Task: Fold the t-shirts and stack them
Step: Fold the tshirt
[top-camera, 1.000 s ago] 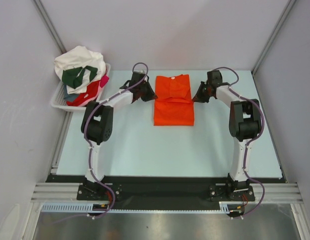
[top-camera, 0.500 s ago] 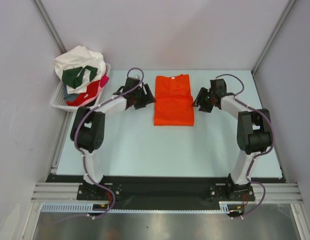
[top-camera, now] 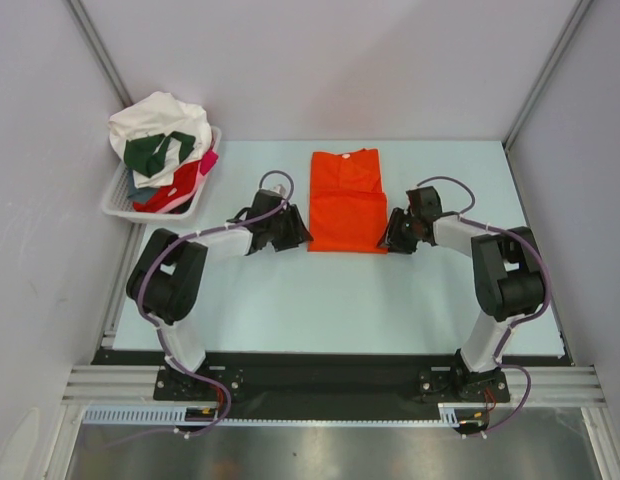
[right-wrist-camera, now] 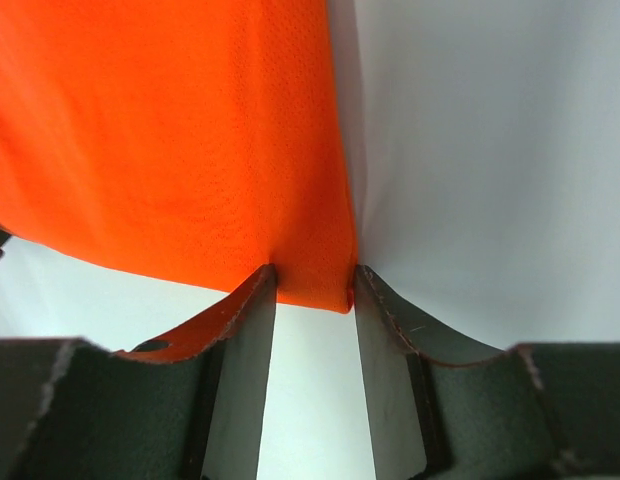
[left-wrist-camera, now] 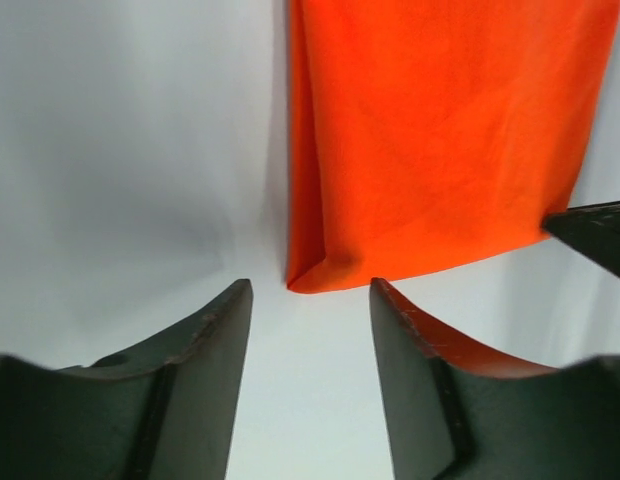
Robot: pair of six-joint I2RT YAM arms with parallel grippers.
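Several crumpled shirts point(top-camera: 158, 140), white, green, red and pink, fill the basket point(top-camera: 115, 209) at the table's point(top-camera: 320, 300) far left. One folded orange shirt point(top-camera: 346, 200) lies mid-table. Left gripper point(left-wrist-camera: 310, 290) gapes just short of its near corner. Right gripper point(right-wrist-camera: 315, 275), jaws parted, touches the other corner.

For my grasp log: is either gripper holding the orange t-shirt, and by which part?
Nothing is held. Both are open at the orange t-shirt: the left gripper short of its near left corner, the right gripper at its near right corner.
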